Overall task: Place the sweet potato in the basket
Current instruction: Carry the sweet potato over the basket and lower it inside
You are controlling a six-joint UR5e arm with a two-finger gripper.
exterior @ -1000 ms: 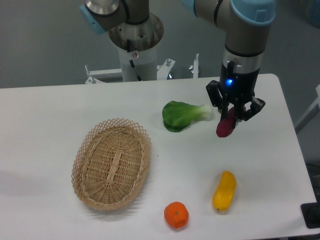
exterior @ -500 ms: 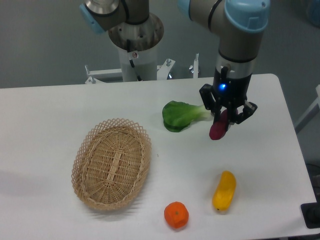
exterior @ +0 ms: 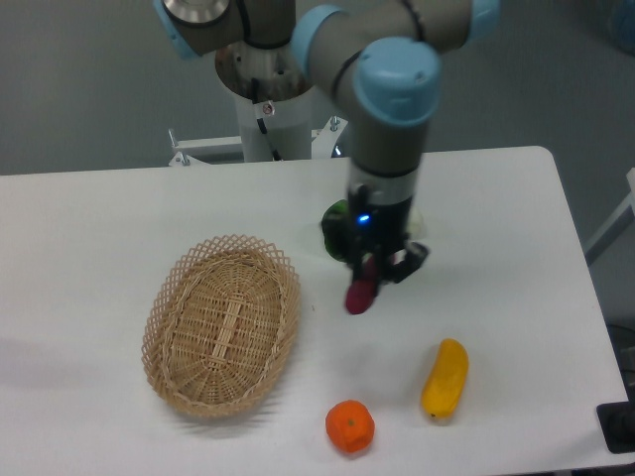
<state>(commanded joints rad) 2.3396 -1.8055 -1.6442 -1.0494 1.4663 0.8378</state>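
a: where is the sweet potato?
b: it hangs in the pincer, clamped between the two fingers, with its lower end pointing down toward the bench. it is clear of the surface.

a: and the basket?
b: it sits on the bench at about nine o'clock from the sweet potato, apart from it, with a strip of bare bench between its scalloped rim and the tuber. i see nothing lying in it.

a: what else lies around?
b: a green leafy vegetable shows at about twelve o'clock from the sweet potato, mostly hidden behind the arm's wrist. a yellow pepper lies at roughly four o'clock, well apart. a round orange fruit rests at about six o'clock, near the front edge of the bench.

a: how does the arm stand?
b: it comes down from the top of the view, the wrist near vertical, a small blue light glowing on it just above the pincer. the fingers do not touch the green vegetable behind them.
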